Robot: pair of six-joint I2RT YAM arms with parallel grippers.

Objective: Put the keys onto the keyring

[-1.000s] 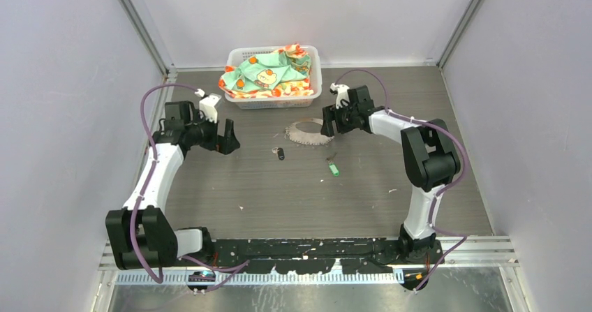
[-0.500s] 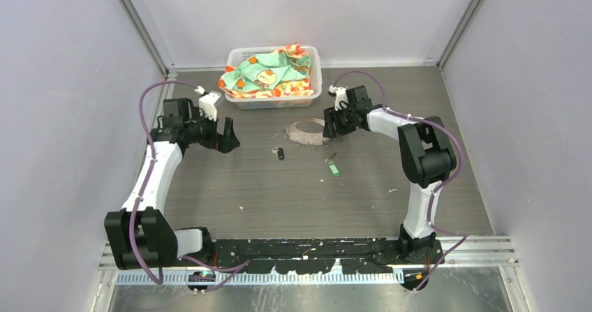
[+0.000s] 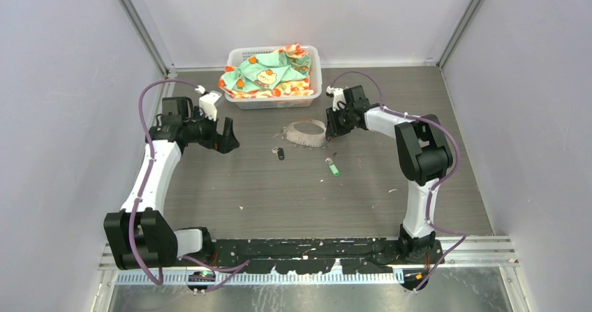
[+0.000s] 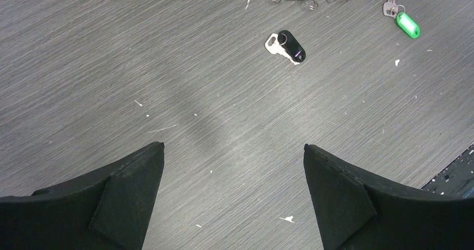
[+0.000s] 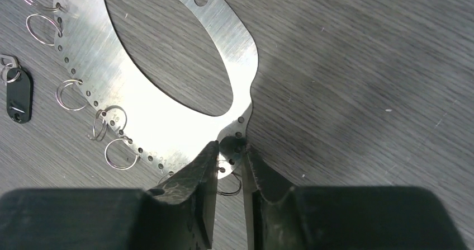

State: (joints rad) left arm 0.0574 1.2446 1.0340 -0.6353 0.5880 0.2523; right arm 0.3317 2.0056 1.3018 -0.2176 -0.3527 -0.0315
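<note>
The keyring (image 3: 306,132) is a flat silver oval plate with small wire rings along its edge, lying on the table ahead of the basket. In the right wrist view my right gripper (image 5: 230,146) is narrowed onto the near tip of the keyring (image 5: 162,127), with a finger against each side. From above, the right gripper (image 3: 331,132) sits at the plate's right end. The black-headed key (image 3: 280,153) (image 4: 292,45) and the green-headed key (image 3: 334,167) (image 4: 407,24) lie loose on the table. My left gripper (image 3: 227,136) (image 4: 233,146) hovers wide open over bare table, left of the keys.
A white basket (image 3: 313,75) holding a patterned cloth (image 3: 269,71) stands at the back, just behind the keyring. Grey walls enclose the table on three sides. Small white specks lie scattered on the wood-grain surface.
My right gripper's jaws have come together onto the keyring's right end, and that arm has shifted slightly towards the plate. The left arm and both keys have stayed put.
</note>
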